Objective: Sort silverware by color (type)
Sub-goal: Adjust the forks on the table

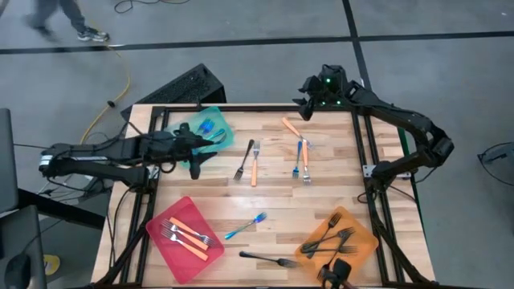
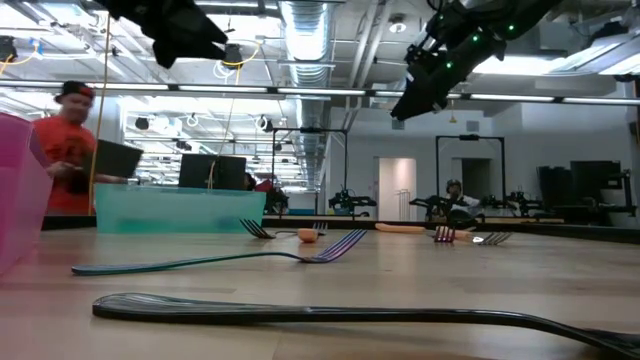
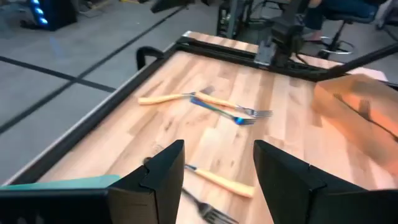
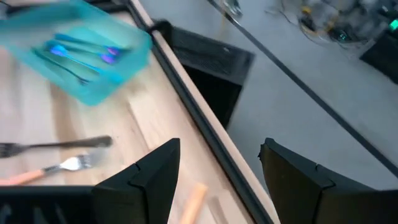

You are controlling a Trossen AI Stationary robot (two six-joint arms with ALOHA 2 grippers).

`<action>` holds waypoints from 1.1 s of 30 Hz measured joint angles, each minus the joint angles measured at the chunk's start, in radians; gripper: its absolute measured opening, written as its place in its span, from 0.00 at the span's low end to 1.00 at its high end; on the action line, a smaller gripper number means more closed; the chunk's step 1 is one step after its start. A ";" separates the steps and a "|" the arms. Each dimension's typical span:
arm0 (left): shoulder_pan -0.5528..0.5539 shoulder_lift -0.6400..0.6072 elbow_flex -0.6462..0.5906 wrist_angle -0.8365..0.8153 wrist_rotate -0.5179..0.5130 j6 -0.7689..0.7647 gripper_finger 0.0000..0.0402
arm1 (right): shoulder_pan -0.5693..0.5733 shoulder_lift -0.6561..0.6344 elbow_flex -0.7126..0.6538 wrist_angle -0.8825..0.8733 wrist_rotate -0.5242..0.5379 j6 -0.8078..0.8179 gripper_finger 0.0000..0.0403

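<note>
Roughly half sorted, judging by the trays: blue forks [image 1: 207,127] lying in the teal tray [image 1: 225,138], orange-handled forks [image 1: 186,234] in the red tray [image 1: 165,250], black forks [image 1: 333,238] in the orange tray [image 1: 365,241]. Left loose on the worktop [image 1: 273,193], placed from the red tray: a blue fork [image 1: 245,226] just beside it toward the orange tray, a black fork [image 1: 269,258] a little further along the near edge, and well beyond it a black fork [image 1: 244,159] and orange fork [image 1: 255,164] lying side by side, an orange fork [image 1: 294,128] and a blue and orange pair [image 1: 301,159] further off. Left gripper [image 1: 195,152] hovering at the teal tray's edge, fingers [image 3: 163,168] released, grasping nothing. Right gripper [image 1: 307,106] raised over the far edge, fingers [image 4: 155,171] likewise released and empty. Seven forks left to place, by this reckoning.
</note>
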 joint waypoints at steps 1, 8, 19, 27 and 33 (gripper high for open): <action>0.000 0.013 0.001 0.005 0.013 0.003 0.44 | 0.009 -0.001 0.001 0.005 -0.011 -0.001 0.60; 0.000 0.149 0.001 0.003 0.024 0.043 0.44 | 0.084 -0.001 0.001 -0.007 -0.055 -0.005 0.60; 0.037 0.310 0.010 0.066 -0.048 0.015 0.44 | 0.169 0.014 0.000 -0.128 0.177 0.007 0.60; 0.103 0.537 0.156 0.064 -0.022 -0.169 0.44 | 0.168 0.014 0.000 -0.140 0.193 0.102 0.60; 0.100 0.735 0.272 0.043 0.029 -0.173 0.44 | 0.164 0.038 0.003 -0.139 0.193 0.154 0.60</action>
